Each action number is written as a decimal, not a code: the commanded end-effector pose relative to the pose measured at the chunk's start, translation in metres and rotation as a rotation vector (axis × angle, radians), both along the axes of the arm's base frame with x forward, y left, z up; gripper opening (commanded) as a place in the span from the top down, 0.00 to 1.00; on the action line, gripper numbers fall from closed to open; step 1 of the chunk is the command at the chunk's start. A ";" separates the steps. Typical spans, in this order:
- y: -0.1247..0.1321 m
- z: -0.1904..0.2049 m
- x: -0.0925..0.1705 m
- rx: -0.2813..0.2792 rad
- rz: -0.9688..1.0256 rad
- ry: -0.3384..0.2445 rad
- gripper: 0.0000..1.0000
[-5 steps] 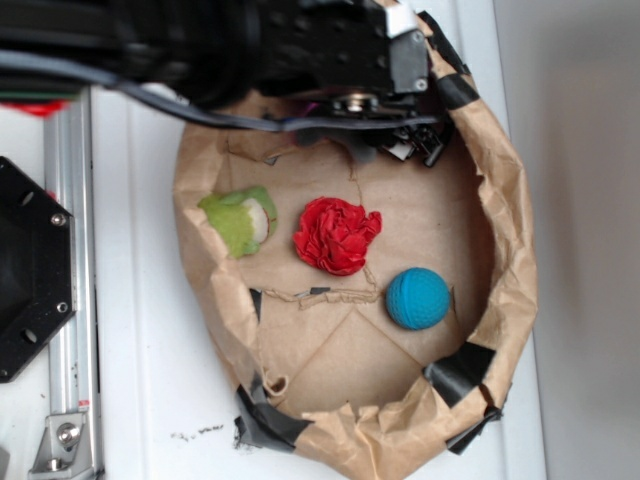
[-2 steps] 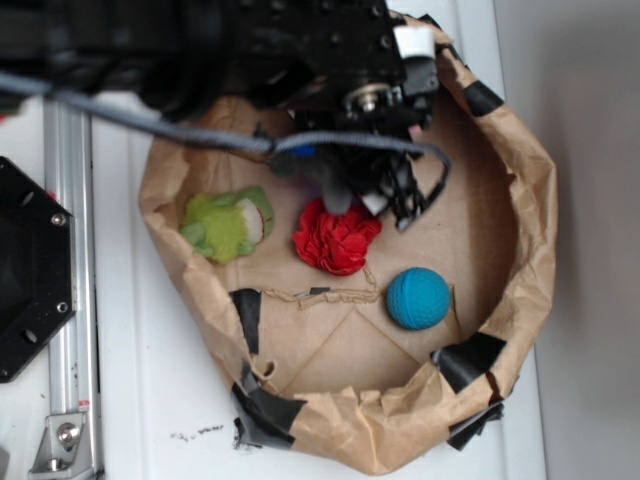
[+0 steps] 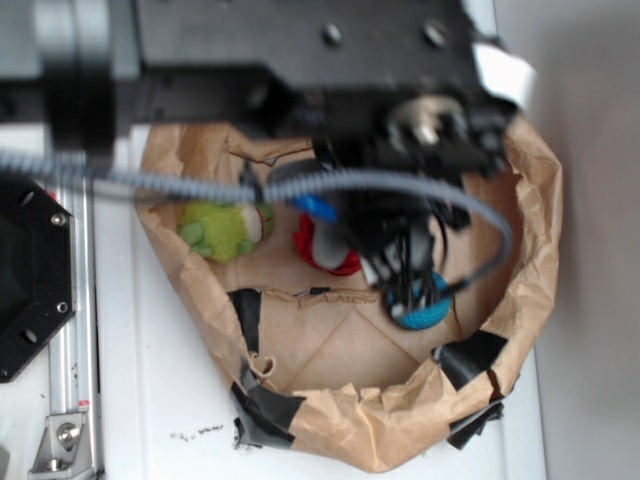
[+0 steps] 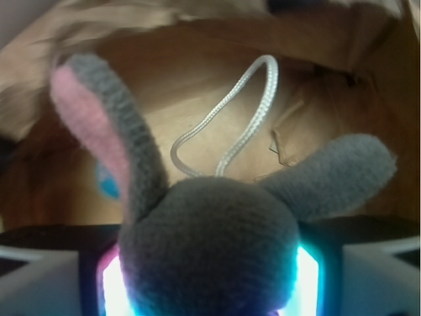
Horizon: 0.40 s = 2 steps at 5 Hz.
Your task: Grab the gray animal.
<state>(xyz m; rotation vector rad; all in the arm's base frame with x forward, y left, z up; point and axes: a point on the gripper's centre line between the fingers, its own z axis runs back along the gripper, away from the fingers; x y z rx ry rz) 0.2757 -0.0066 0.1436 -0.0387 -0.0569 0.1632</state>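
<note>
gripper [image 4: 209,289] clamped on gray animal [image 4: 210,243] | ears poked fwd, body wedged betw. pads so it hung secure | over paper bowl [image 3: 380,440], green plush [image 3: 222,228] left alone

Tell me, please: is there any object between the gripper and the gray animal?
Nothing visible: in the wrist view the gray animal already sits between the gripper's lit fingers, filling the gap.

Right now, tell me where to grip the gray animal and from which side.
Grip the gray animal across its plump round body, jaws closing from left and right, as they stand now. The pink-lined ear is thin and floppy, likely to slip.
</note>
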 end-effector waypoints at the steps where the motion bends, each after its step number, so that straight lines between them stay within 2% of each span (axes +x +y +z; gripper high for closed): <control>1: -0.011 0.036 -0.008 0.033 -0.164 -0.127 1.00; 2: -0.010 0.036 -0.010 0.030 -0.162 -0.144 1.00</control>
